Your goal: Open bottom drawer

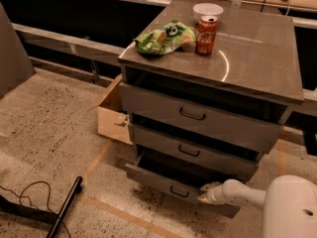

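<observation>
The gripper [205, 195] is set at the upper edge of the bottom drawer [158, 178], just right of its handle [179, 192], probably so that the front can be drawn outward; whether it is clamped there cannot be told. The drawer, lowest of three, is seen partly out, with a dark gap behind its front. A bag [163, 37], can [206, 35] and cup [208, 10] are kept on the grey top [257, 58]; a box [113, 118] and cable [25, 197] are left on the speckled floor [49, 133].
</observation>
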### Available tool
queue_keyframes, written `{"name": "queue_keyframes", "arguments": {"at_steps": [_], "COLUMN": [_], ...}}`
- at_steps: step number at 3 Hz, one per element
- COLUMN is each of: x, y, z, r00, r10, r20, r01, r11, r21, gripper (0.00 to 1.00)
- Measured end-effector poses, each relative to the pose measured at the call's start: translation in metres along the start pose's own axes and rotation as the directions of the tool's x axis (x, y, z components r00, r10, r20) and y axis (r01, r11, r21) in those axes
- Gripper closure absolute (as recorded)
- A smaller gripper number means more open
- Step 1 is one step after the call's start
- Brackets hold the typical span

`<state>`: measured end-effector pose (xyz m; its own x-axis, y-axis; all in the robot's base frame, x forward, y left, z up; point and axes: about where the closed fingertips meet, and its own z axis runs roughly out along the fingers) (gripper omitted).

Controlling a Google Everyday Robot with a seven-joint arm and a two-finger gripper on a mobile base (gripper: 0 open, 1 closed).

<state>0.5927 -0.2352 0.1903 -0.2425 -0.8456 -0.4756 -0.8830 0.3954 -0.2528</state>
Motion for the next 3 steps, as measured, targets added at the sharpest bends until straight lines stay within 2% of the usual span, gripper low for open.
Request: {"name": "queue_keyframes", "arguments": {"at_steps": [1, 3], "x": [0.0, -0.015], "y": [0.0, 0.038], "z": [-0.001, -0.042], "r00": [1.0, 0.997], "r10": [0.0, 0.073], "r20": [0.0, 0.017], "r01": [0.0, -0.07], "r11": [1.0, 0.9896], "r21": [0.0, -0.125], "gripper": [0.69, 0.23]}}
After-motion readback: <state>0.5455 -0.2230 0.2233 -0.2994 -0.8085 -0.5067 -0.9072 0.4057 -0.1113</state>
